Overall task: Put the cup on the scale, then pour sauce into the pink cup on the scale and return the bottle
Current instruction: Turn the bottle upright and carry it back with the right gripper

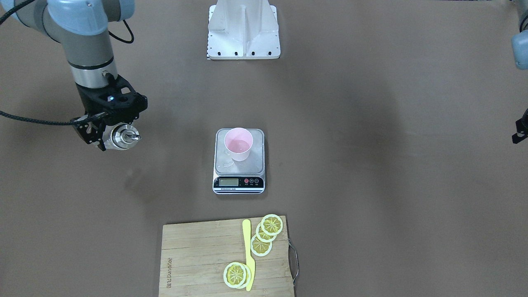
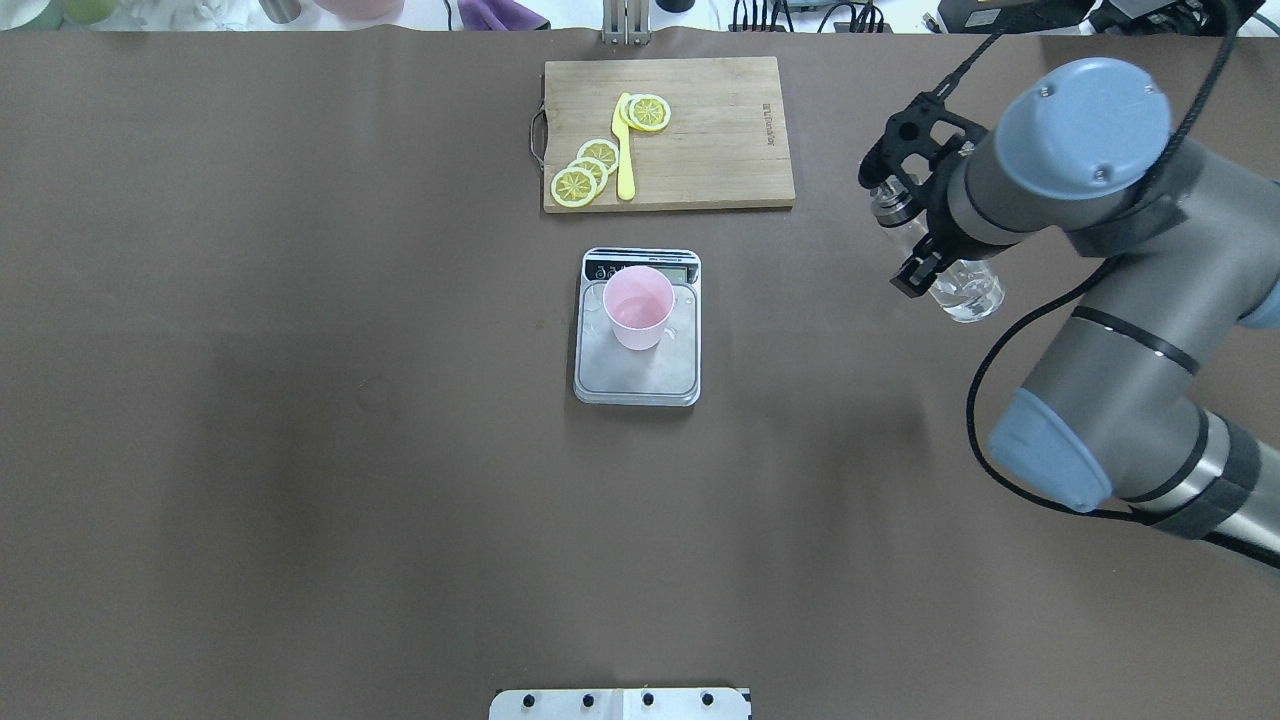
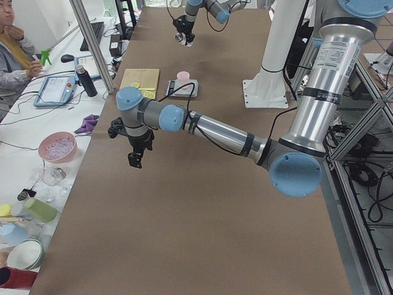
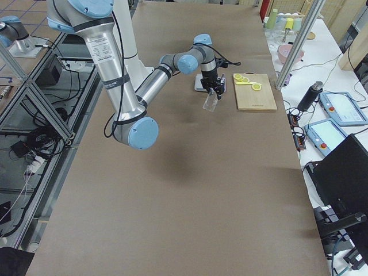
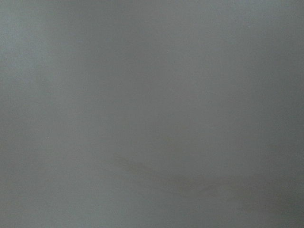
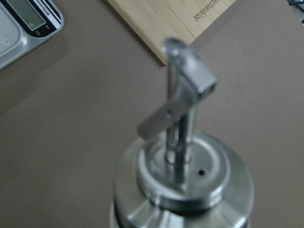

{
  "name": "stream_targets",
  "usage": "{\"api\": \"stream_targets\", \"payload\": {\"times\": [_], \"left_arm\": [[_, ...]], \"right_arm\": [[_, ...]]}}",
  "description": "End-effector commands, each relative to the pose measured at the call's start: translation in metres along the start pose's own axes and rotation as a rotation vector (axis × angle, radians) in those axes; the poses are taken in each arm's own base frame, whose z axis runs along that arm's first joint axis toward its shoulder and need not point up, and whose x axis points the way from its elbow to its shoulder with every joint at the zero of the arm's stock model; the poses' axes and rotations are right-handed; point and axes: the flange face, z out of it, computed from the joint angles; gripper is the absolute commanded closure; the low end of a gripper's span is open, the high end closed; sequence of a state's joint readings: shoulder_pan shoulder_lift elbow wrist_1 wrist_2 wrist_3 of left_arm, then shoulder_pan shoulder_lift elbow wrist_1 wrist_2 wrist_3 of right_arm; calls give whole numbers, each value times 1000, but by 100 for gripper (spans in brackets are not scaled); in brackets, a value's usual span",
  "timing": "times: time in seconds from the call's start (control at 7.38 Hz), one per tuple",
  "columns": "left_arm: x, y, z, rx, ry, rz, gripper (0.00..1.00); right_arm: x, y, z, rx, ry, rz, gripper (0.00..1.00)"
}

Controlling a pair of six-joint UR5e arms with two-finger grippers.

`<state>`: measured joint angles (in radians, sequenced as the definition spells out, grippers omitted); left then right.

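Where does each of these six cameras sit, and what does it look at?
Front-facing: opposite the robot, above the scale; right gripper.
Overhead: above the table, from the robot's side; pink cup, right arm.
Exterior left: table end; near left arm.
Exterior right: other end; right arm, bottle.
Left wrist: bare table.
Right wrist: bottle spout.
The first two share the cutting board.

Scale LCD digits too small; left wrist view blank.
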<state>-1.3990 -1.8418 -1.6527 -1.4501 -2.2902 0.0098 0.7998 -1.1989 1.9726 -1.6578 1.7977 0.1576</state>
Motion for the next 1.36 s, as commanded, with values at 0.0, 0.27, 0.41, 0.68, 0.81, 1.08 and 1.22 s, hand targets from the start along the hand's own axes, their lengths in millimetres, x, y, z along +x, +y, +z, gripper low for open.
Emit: {"api": "stream_targets", "payload": {"times": [0.0, 0.27, 0.41, 0.68, 0.81, 1.08, 1.22], "left_arm": [[0, 0, -1, 1, -2, 0, 2], [1, -1, -1, 2, -2, 1, 2], [1, -1, -1, 2, -2, 0, 2], [1, -2, -2, 3, -2, 1, 2], [2, -2, -2, 4, -2, 2, 2], [3, -4, -4, 5, -2, 3, 2], [4, -4, -5, 8, -2, 5, 2]], "right_arm": [[53, 54, 3, 85, -114, 63, 100], [80, 103, 7, 220, -158, 44, 100], [82, 122, 10, 309, -169, 11, 100], [96, 161, 53, 492, -205, -35, 100], [101, 176, 70, 553, -235, -19, 100], [102, 191, 72, 661, -318, 100, 100], [103, 192, 73, 669, -316, 109, 100]]}}
